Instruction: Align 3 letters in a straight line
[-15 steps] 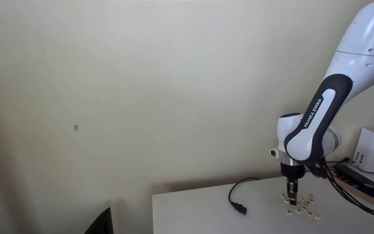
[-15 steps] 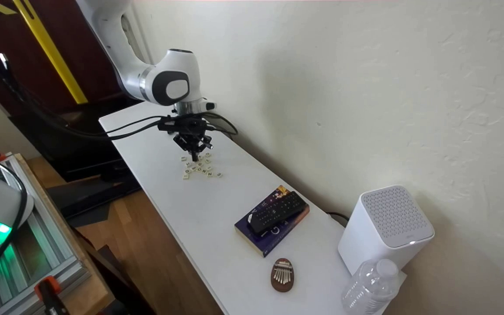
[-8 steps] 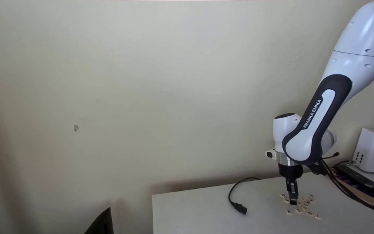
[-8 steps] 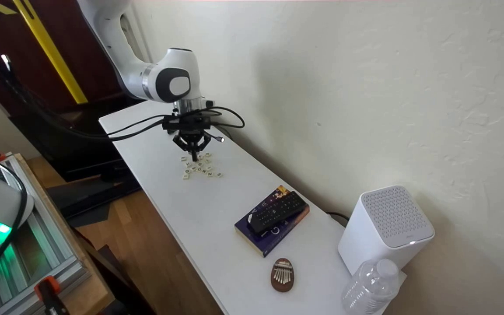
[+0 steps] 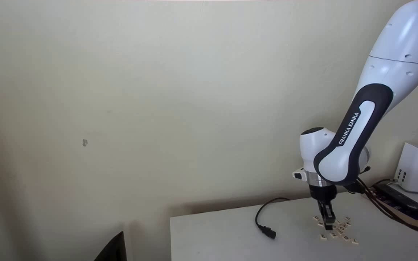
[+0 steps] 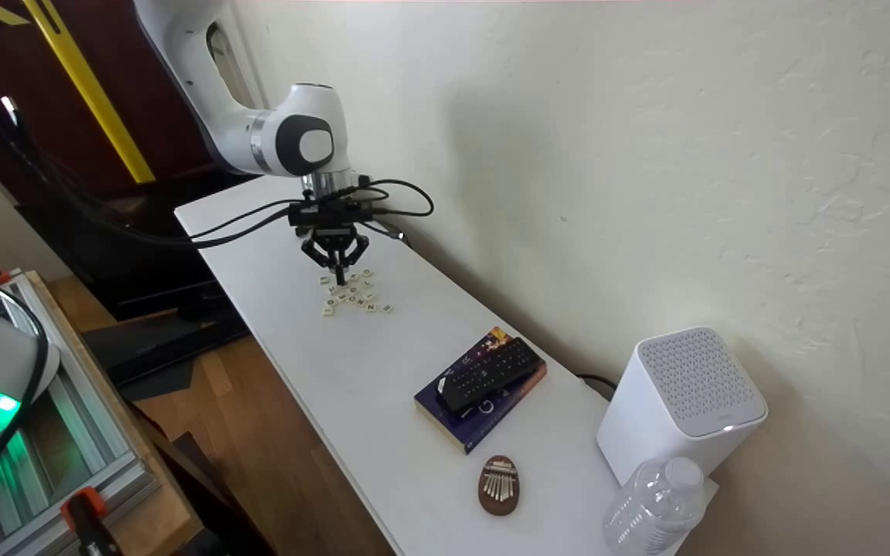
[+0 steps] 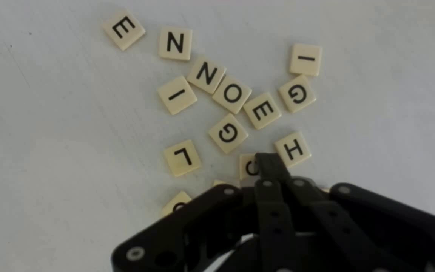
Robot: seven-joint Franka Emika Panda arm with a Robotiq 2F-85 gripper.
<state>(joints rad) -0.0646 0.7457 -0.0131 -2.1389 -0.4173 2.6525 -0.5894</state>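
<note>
The letters are small flat pale-tan tiles scattered on the white table; which three are meant cannot be told. In the wrist view, an N (image 7: pixel 206 74), an O (image 7: pixel 232 93) and an E (image 7: pixel 262 110) lie close together in a slanting row. An H (image 7: pixel 293 149) lies just right of the fingertips. A tile with a round letter (image 7: pixel 247 165) is partly hidden behind them. Other tile edges show beside the gripper body. My gripper (image 7: pixel 272 162) is shut, with nothing visible between its fingers. In both exterior views the gripper (image 5: pixel 328 227) (image 6: pixel 340 279) points down among the tiles, low over the table.
A black cable with a plug (image 5: pixel 268 232) lies on the white table (image 6: pixel 337 378). A dark remote (image 6: pixel 491 374) rests on a book (image 6: pixel 467 434). A thumb piano (image 6: pixel 499 485), a white box (image 6: pixel 677 409) and a clear bottle (image 6: pixel 653 510) stand farther along. A wall runs behind.
The arm and wrist have shifted and tilted, the wrist moving left in an exterior view while the fingertips moved slightly right and down. The gripper stays shut. The tiles show no visible movement.
</note>
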